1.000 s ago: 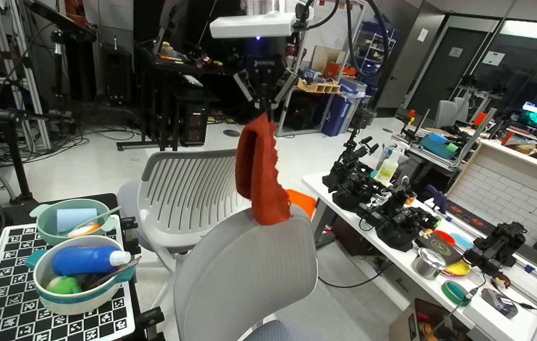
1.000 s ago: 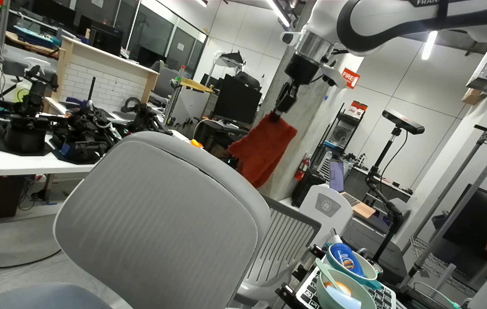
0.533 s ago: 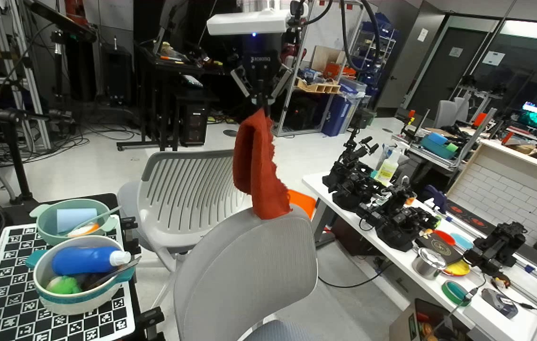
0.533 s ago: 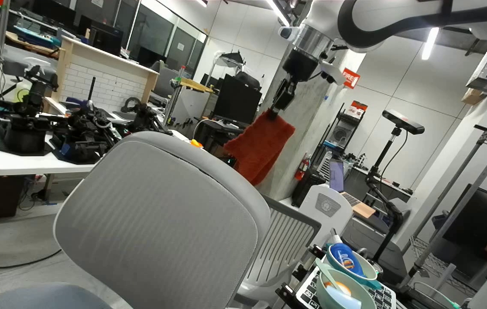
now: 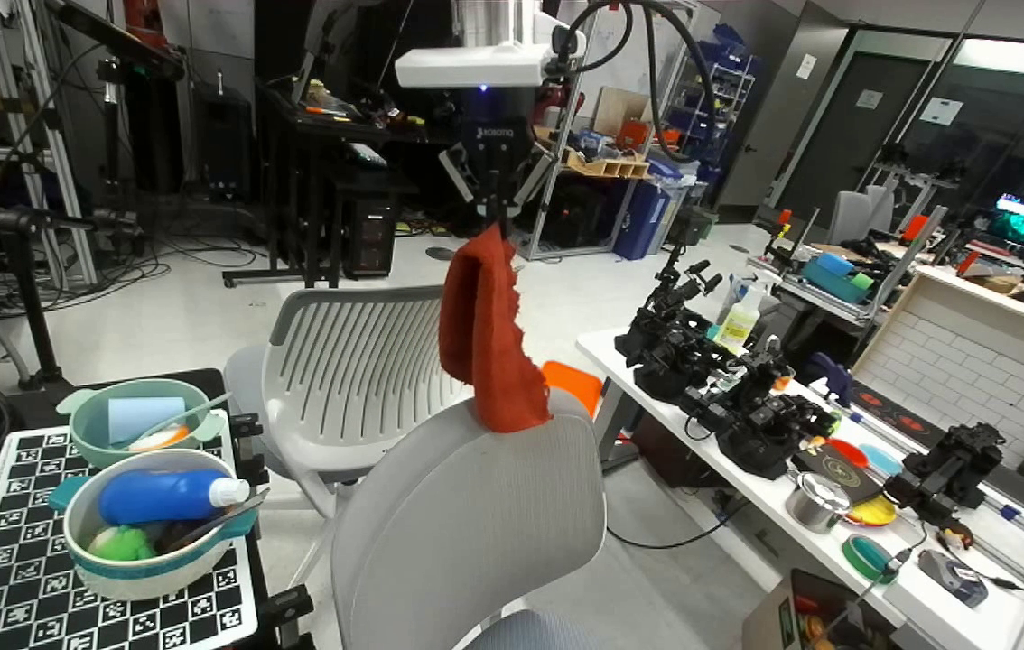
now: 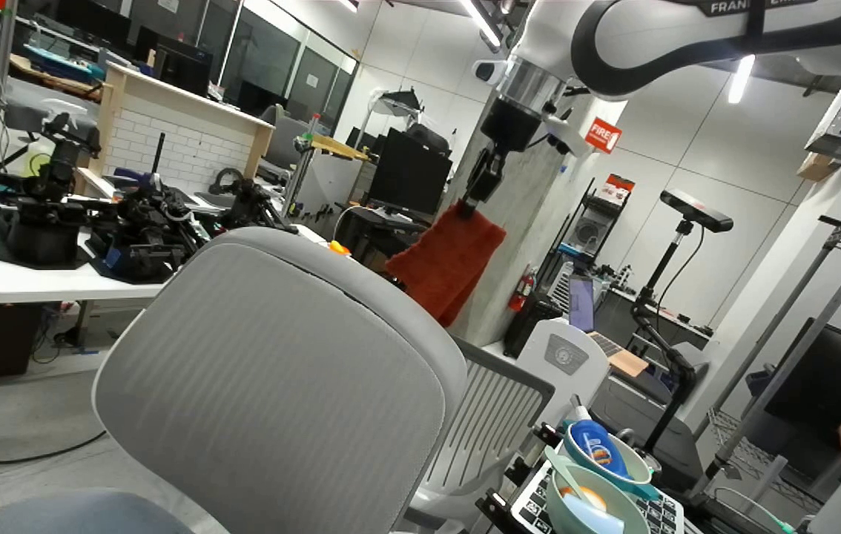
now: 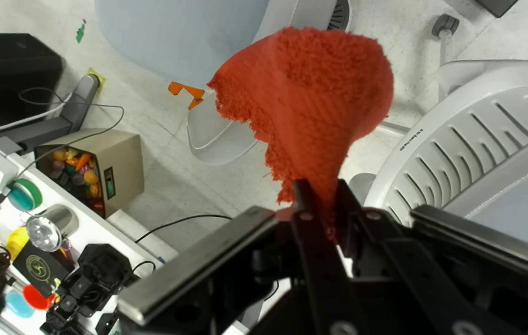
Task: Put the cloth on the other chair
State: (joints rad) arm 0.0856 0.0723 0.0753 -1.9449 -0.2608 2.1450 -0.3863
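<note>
The orange-red cloth (image 5: 501, 352) hangs limp and folded from my gripper (image 5: 496, 221), whose fingers are shut on its upper end. The cloth also shows in an exterior view (image 6: 450, 259) and in the wrist view (image 7: 310, 88). Its lower end overlaps the top of the grey mesh chair's back (image 5: 485, 515); whether it touches cannot be told. In an exterior view, the mesh chair (image 6: 279, 371) partly covers the cloth's lower left side. In the wrist view, the cloth covers the middle of this backrest. The grey slatted chair (image 5: 363, 370) stands beside it, also at the wrist view's right (image 7: 469, 153).
A marker board (image 5: 20, 542) with two bowls (image 5: 146, 578) of items stands near the slatted chair. A white table (image 5: 702, 433) with black robot arms, a metal pot (image 5: 817, 502) and clutter is on the other side. A box of toys (image 7: 124, 163) stands on the floor.
My gripper and the cloth rose slightly, then came down again, and shifted a little left in both exterior views. The cloth stays gripped. The chairs have not moved.
</note>
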